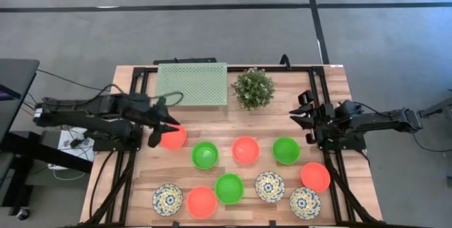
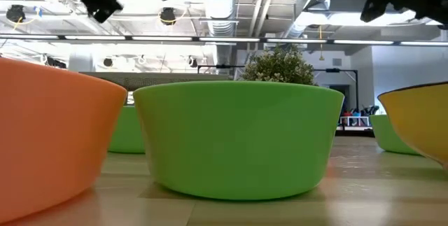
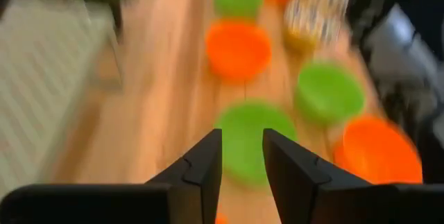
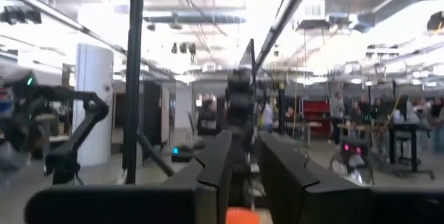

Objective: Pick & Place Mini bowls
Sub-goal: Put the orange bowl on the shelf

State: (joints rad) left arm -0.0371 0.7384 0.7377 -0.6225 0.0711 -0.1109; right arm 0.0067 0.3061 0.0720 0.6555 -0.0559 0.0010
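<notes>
Overhead: straight down on the whole wooden table (image 1: 332,80), both arms in frame. Low: at table-top height, pressed close against a green bowl (image 2: 238,138), level toward the ceiling pipes beyond. Left wrist: forward past the left gripper (image 3: 241,158), down the rows of bowls ahead of it. Right wrist: level past the right gripper (image 4: 244,161), into the room. Shared by overhead and low: the bushy plant (image 1: 253,88).
</notes>
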